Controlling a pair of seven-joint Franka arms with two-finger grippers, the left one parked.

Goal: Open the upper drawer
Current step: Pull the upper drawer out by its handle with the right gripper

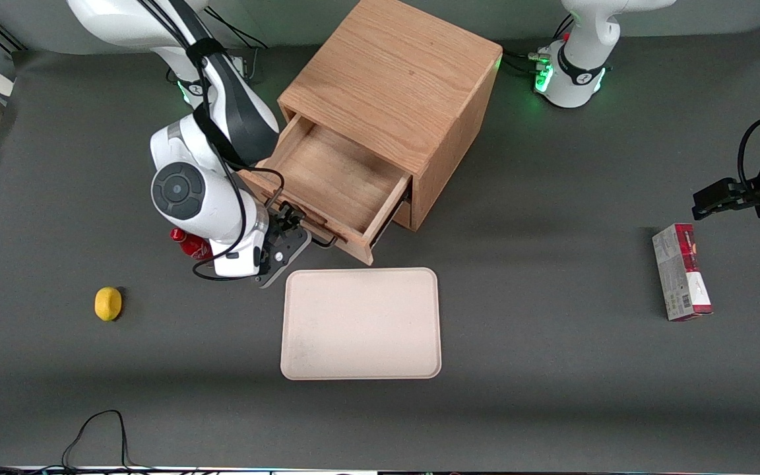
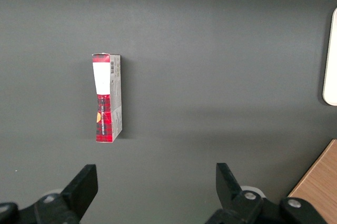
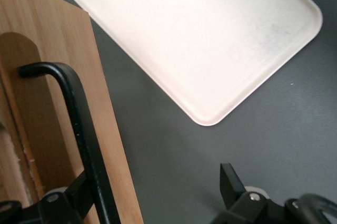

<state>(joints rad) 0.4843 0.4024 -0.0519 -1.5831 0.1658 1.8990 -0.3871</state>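
The upper drawer of a cube-shaped oak cabinet stands pulled well out, its bare wooden floor showing. It slides along a diagonal line — its front panel faces the front camera and angles toward the working arm's end of the counter. The thin black wire handle runs lengthwise along that front panel.

The gripper sits right at the drawer front, at the handle. In the right wrist view its jaws are spread open: one finger lies against the handle bar and the other stands apart over the grey counter, nothing clamped between them.

Just nearer the front camera than the drawer lies a cream rectangular tray. A yellow lemon rests toward the working arm's end — a red-and-grey carton lies toward the parked arm's end.
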